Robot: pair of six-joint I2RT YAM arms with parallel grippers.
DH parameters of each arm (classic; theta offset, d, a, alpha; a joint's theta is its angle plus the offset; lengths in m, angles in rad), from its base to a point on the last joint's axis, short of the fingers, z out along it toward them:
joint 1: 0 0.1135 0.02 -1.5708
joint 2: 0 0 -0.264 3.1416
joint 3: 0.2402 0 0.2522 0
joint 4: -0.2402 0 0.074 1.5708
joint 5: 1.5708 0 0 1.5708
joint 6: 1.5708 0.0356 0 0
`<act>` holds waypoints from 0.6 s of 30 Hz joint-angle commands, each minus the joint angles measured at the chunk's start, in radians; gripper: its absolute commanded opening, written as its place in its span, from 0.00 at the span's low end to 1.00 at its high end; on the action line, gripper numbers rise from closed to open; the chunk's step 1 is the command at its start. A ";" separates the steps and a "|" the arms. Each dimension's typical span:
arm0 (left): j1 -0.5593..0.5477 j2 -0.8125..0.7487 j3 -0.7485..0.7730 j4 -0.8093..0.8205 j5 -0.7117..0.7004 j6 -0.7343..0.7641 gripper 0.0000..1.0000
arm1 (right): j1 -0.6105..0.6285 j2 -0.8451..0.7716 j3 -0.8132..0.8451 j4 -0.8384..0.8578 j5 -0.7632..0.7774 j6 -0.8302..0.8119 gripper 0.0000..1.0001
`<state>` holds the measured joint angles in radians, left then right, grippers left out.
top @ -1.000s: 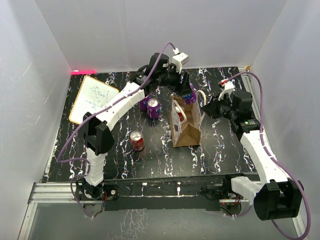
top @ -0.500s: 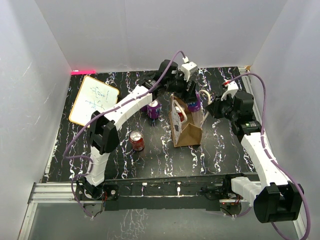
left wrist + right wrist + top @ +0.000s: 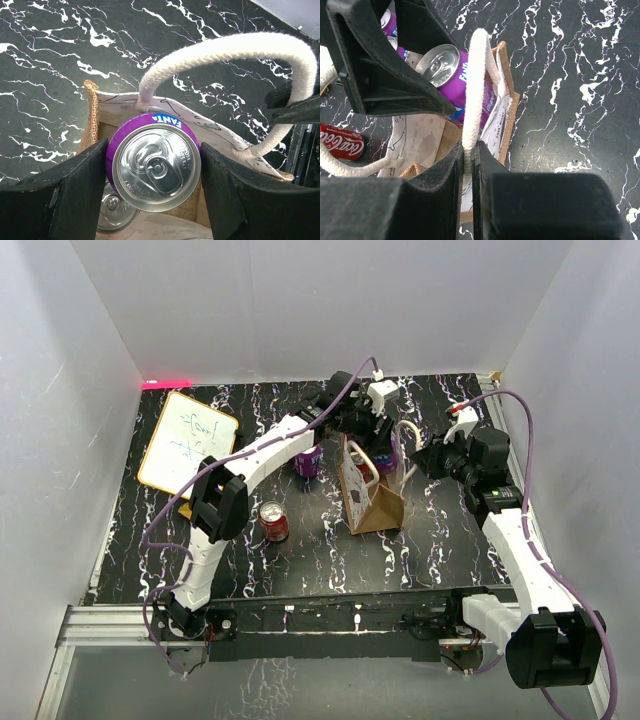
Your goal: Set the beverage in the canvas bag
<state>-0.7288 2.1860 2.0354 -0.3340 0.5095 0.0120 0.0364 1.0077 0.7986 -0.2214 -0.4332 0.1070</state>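
Moved: left end effector [image 3: 378, 443], gripping purple can [image 3: 156, 167], now at the canvas bag's [image 3: 375, 505] open mouth, no longer behind it. Near: red can [image 3: 273, 522], open bench [image 3: 430, 540] around. Middle: bag upright, mid-bench, sides unobstructed. Right end effector [image 3: 468, 150] pinched closed on cream handle [image 3: 476, 90], arched just beside the can. Far left: whiteboard [image 3: 188, 440].

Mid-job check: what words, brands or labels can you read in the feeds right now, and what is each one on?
"FANTA": on the purple can, just under its rim.
"Coca-Cola", script partly cut off by the frame edge: on the red can.
Handwriting on the whiteboard: too small to read.
Print on the canvas bag side panel: too blurred to read.
Embossing on the purple can's lid: too small to read.
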 commanded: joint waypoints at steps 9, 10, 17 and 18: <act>-0.010 0.039 0.107 0.047 0.004 0.140 0.00 | -0.004 -0.021 -0.021 0.073 -0.065 -0.002 0.08; -0.012 0.046 0.113 0.044 -0.002 0.150 0.00 | -0.005 -0.021 -0.021 0.073 -0.064 -0.003 0.08; -0.017 0.074 0.113 0.045 -0.015 0.201 0.00 | -0.006 -0.029 -0.025 0.071 -0.067 -0.012 0.08; -0.018 0.076 0.109 0.045 -0.017 0.209 0.00 | -0.006 -0.029 -0.027 0.071 -0.068 -0.012 0.08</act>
<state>-0.7422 2.2841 2.0872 -0.3382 0.4904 0.1650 0.0322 1.0065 0.7879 -0.1963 -0.4812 0.1062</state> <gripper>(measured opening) 0.645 0.113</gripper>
